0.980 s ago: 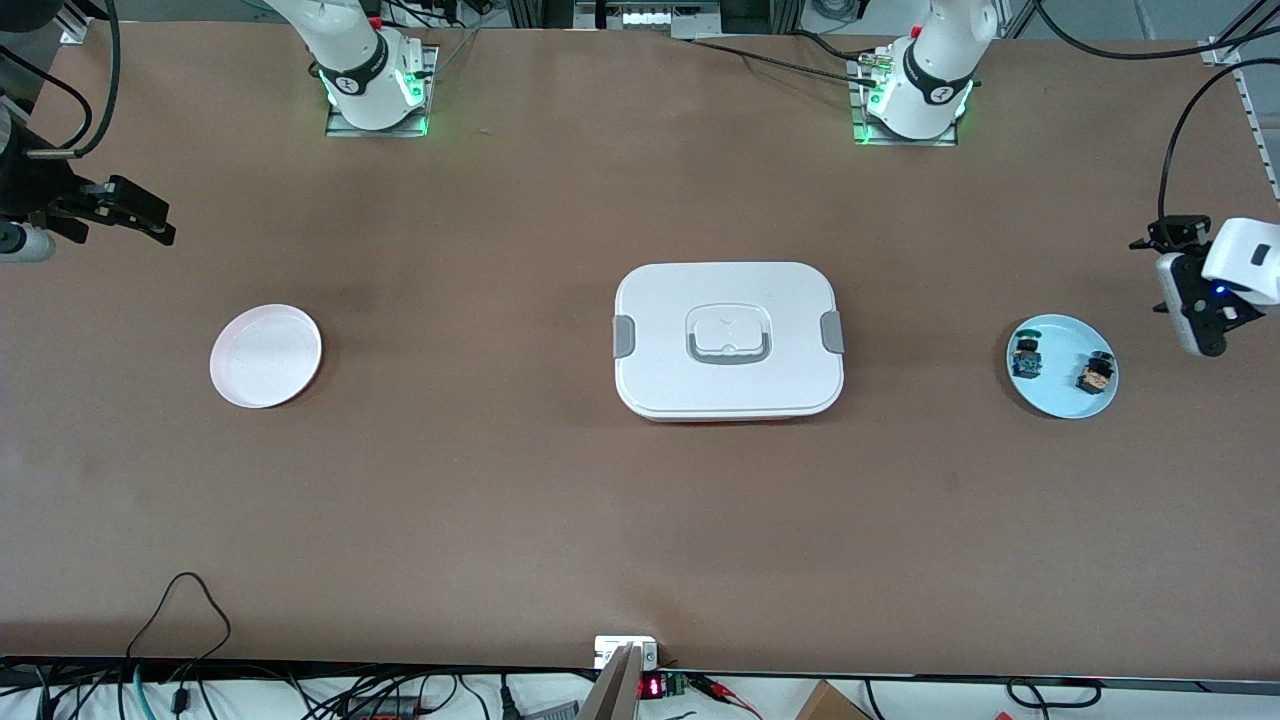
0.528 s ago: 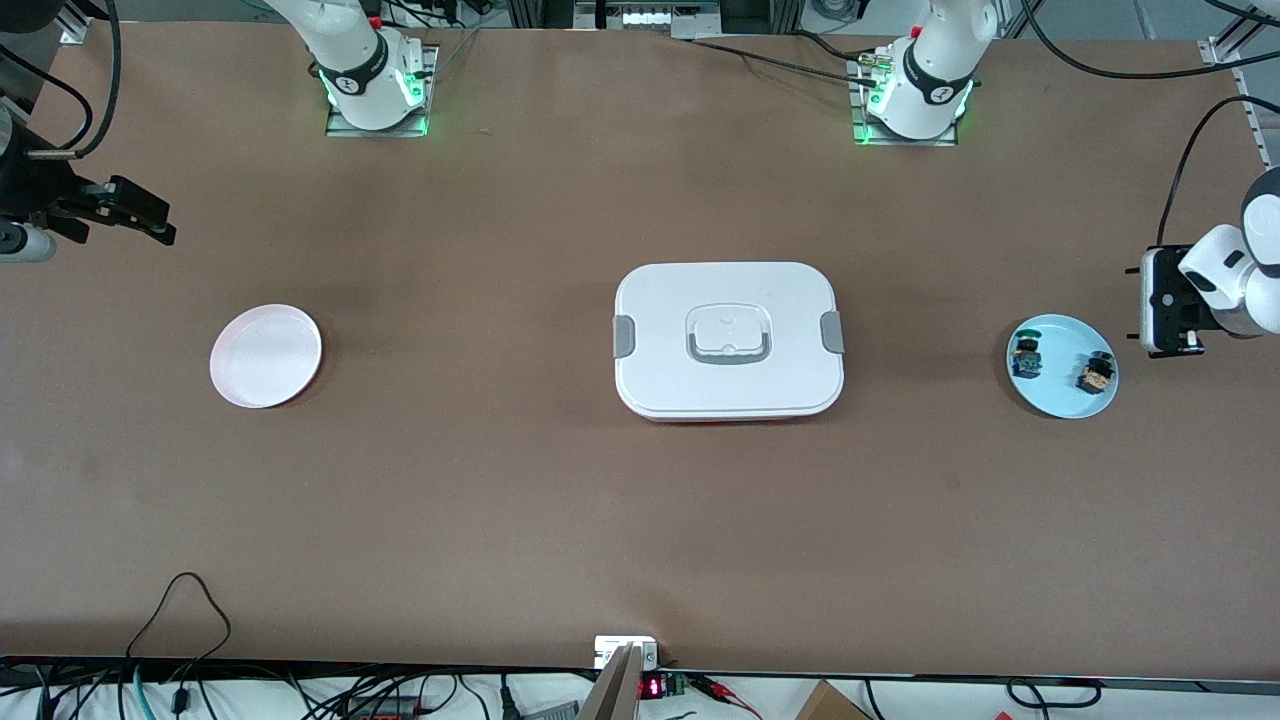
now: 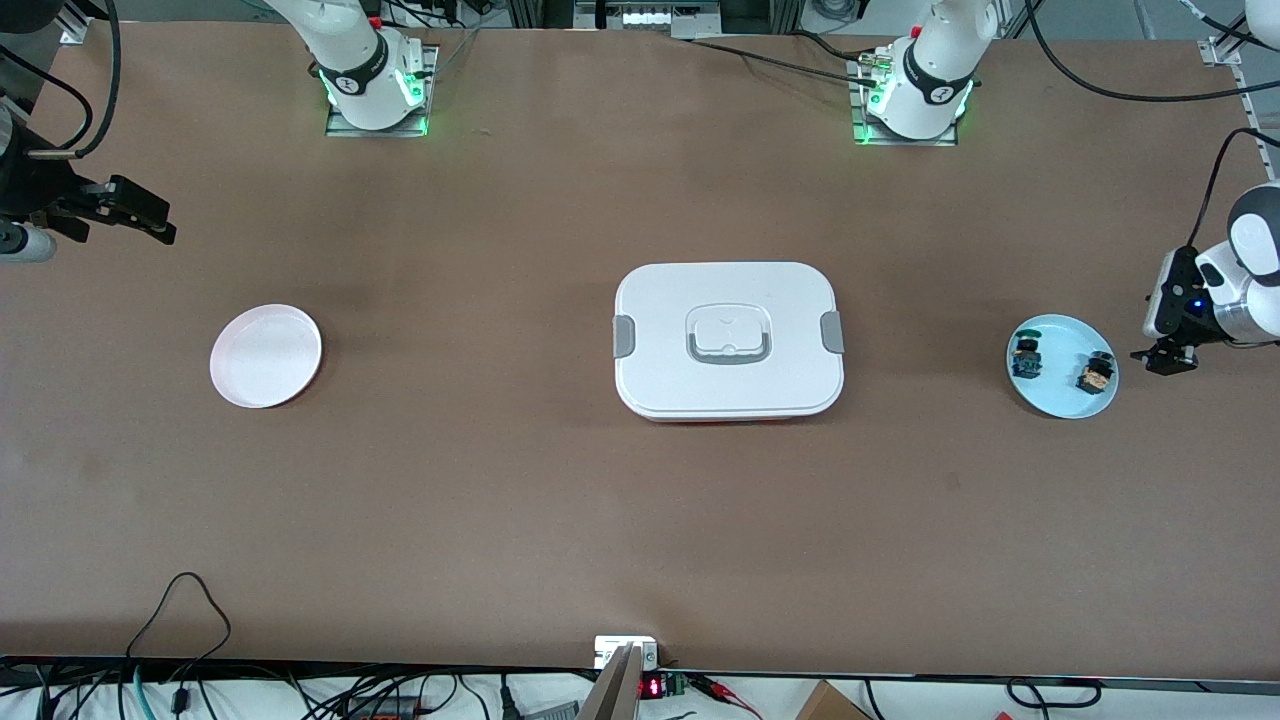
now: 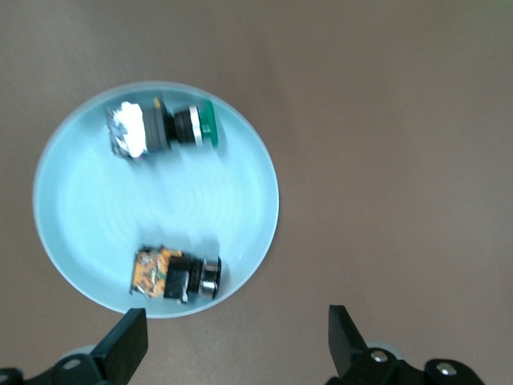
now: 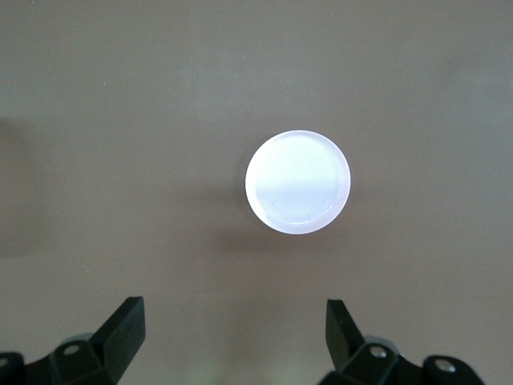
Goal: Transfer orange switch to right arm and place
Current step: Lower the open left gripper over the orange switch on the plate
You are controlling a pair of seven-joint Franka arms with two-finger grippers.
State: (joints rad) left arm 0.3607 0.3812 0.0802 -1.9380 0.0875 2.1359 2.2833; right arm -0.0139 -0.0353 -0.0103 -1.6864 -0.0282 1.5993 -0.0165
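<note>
Orange switch [image 4: 172, 275] on blue plate [image 4: 80, 200]; no legible writing; both tools [image 4: 236, 345] [image 5: 235, 337] open, empty.

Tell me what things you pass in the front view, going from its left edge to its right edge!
Right gripper → pink plate → white lidded box → light blue plate with the blue-green switch, then the orange switch → left gripper.

A brown desk [image 3: 500, 480] carries a pale blue plate [image 3: 1062, 400] holding the orange switch [image 3: 1094, 375] with its black cap beside a black part [image 3: 1026, 357] with blue and green colouring, a white box [image 3: 728, 300] with grey clasps, and a pinkish-white plate [image 3: 265, 355].
</note>
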